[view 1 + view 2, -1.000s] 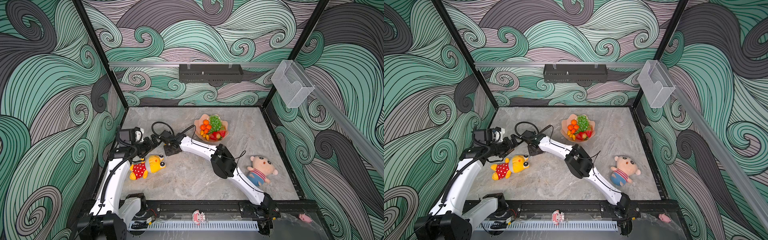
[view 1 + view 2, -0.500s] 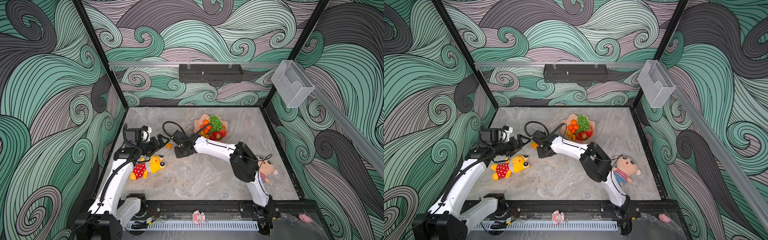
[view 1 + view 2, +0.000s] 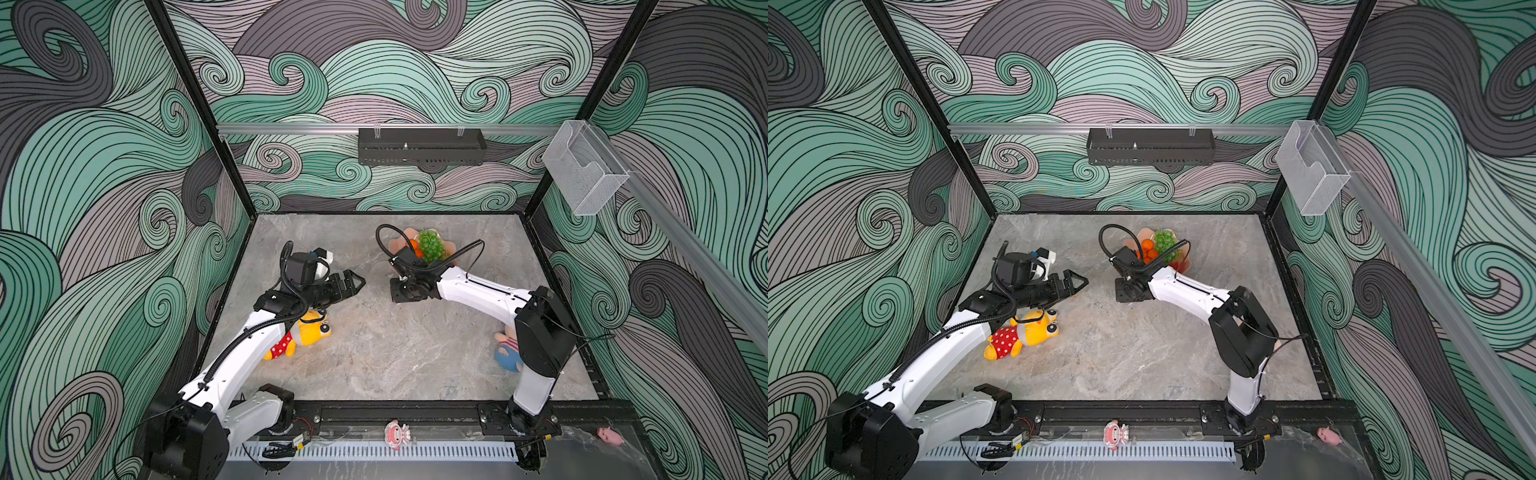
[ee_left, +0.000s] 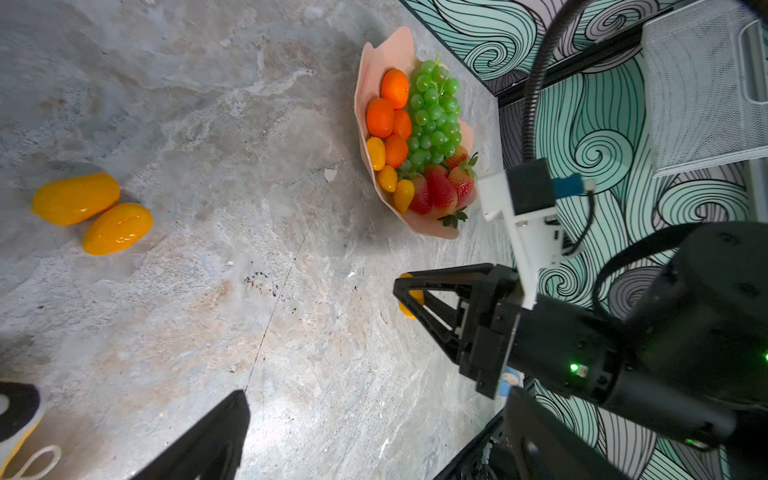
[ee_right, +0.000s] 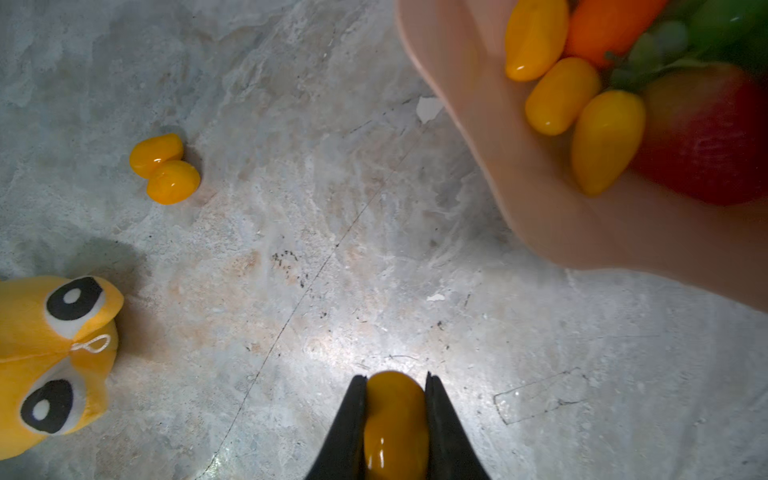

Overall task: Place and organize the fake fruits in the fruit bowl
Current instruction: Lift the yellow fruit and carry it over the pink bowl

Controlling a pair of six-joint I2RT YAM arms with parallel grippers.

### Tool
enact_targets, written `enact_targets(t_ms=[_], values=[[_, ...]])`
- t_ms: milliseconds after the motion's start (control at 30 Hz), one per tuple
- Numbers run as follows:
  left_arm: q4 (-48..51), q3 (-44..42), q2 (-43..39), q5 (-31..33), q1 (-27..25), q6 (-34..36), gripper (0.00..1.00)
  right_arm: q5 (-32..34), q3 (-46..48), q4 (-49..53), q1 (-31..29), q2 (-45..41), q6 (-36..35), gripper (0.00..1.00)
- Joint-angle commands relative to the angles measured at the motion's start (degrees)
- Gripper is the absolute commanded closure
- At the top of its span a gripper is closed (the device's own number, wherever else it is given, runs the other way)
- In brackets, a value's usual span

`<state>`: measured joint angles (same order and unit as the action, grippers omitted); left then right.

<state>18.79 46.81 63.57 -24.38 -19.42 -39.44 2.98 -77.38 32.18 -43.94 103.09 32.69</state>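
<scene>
The peach fruit bowl (image 3: 398,236) (image 3: 1143,235) (image 4: 386,50) (image 5: 498,145) stands at the back of the table. It holds the green grape bunch (image 3: 430,245) (image 4: 434,112), tangerines (image 4: 380,117), strawberries (image 4: 440,191) and kumquats (image 5: 561,95). My right gripper (image 5: 395,399) (image 3: 402,291) (image 3: 1128,291) hangs just in front of the bowl, shut on a yellow-orange kumquat (image 5: 395,415). Two more kumquats (image 4: 117,227) (image 5: 173,182) lie side by side on the table, hidden in both top views. My left gripper (image 3: 354,282) (image 3: 1076,282) (image 4: 374,440) hovers open and empty, to the left of the right one.
A yellow plush toy (image 3: 311,328) (image 3: 1034,332) (image 5: 50,357) lies under the left arm. A plush doll (image 3: 507,353) lies half hidden behind the right arm at the right. Black frame posts and patterned walls close in the grey stone table (image 3: 395,353).
My right gripper has pulled back to the right, from beside the left gripper to just in front of the bowl, with the kumquat in it. My left gripper has also moved right.
</scene>
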Motion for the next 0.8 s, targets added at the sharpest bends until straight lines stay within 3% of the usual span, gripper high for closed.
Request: enact_targets(t_ms=[0,233,500,767], values=[[-3.89,2.48,1.9,3.81,-2.31,-1.72,0.01,1.03,0.3,-0.86,2.29,-2.8,-3.57,0.81],[-7.44,5.89,8.64,5.84,-5.43,-3.35,0.01,-2.18,-2.2,-0.82,7.44,-1.46,-9.55,0.81],[-9.9,11.2,16.05,6.01,-6.73,-3.1,0.01,-3.95,-6.57,-0.88,12.4,2.62,-11.75,0.8],[-11.19,15.09,21.74,6.7,-6.69,-2.66,0.01,-4.56,-13.96,0.81,13.36,9.97,-13.86,0.8]])
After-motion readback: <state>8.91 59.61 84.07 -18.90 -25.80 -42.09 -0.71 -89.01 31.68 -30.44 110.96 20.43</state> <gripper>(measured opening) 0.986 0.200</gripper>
